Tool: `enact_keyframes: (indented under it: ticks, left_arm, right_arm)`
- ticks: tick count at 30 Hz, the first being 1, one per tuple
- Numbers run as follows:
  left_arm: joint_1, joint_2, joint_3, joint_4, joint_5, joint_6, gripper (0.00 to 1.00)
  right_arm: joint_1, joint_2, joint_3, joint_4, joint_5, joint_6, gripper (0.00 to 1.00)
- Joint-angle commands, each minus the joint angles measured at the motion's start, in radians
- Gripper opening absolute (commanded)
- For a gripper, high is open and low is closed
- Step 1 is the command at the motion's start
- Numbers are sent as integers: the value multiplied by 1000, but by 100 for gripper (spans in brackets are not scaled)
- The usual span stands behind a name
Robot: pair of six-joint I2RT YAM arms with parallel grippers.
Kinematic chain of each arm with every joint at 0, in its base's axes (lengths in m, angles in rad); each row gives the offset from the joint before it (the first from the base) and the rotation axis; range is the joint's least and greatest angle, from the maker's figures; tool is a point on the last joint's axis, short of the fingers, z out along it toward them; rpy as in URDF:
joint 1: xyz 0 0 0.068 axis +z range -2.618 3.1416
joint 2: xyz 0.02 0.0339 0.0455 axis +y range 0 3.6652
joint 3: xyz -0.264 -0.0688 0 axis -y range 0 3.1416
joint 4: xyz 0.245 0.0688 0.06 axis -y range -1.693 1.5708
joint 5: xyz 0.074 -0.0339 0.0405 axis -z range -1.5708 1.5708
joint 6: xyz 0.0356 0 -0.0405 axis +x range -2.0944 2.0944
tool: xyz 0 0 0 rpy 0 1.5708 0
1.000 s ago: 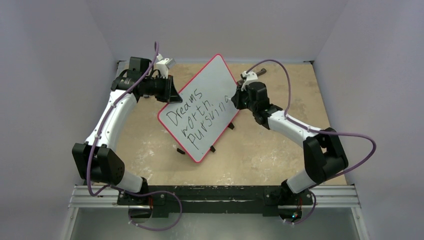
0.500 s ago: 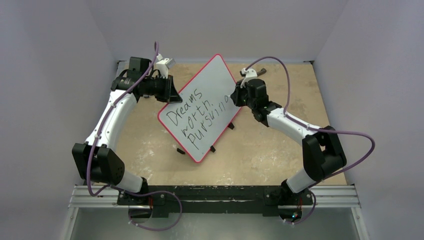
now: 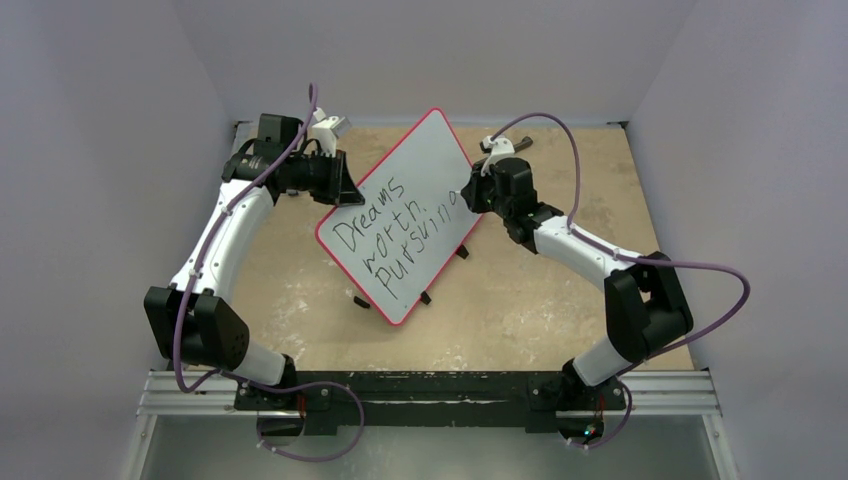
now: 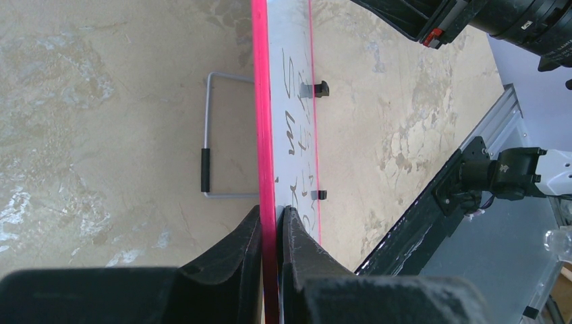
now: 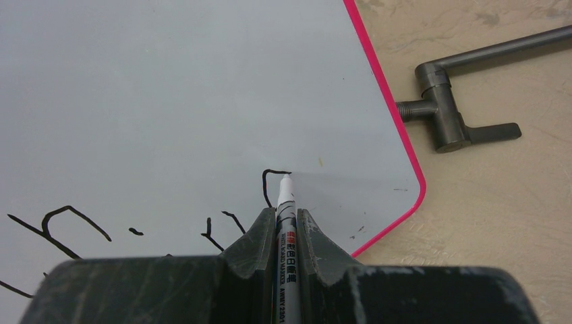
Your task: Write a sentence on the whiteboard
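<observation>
The whiteboard [image 3: 420,165], white with a thin red rim, stands tilted on a wire stand in the middle of the table. The sentence [image 3: 385,235] so far reads "Dreams worth pursuin", with the g only begun, in three black slanted lines. My left gripper [image 3: 343,187] is shut on the board's left rim [image 4: 264,135], one finger on each side. My right gripper [image 3: 466,195] is shut on a white marker [image 5: 285,216]. The marker tip touches the board at the unfinished last letter [image 5: 270,182], near the board's right corner.
A wire stand leg [image 4: 206,162] lies on the tan table behind the board. A dark metal crank handle [image 5: 448,118] lies on the table just past the board's right rim. Small black clips [image 4: 321,88] sit on the board's lower edge.
My right gripper and marker shifted slightly up and right along the end of the third line. The left arm and the board have not moved.
</observation>
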Motion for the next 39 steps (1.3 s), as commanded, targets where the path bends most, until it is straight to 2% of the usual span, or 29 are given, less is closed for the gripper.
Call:
enact_keyframes:
  ticks: [1,27,39]
  left_arm:
    - [-18,-43,36,31,6,43,0]
    - [-18,-53,34,34,17,42,0]
    - [-18,-55,34,36,19,40,0]
  right_arm:
    - [3,-13,-1,41,-14,-4,0]
    - [4,-52,-124,-5,-3,-5,0]
    - [10,-94,-196,-4,-75,23,0]
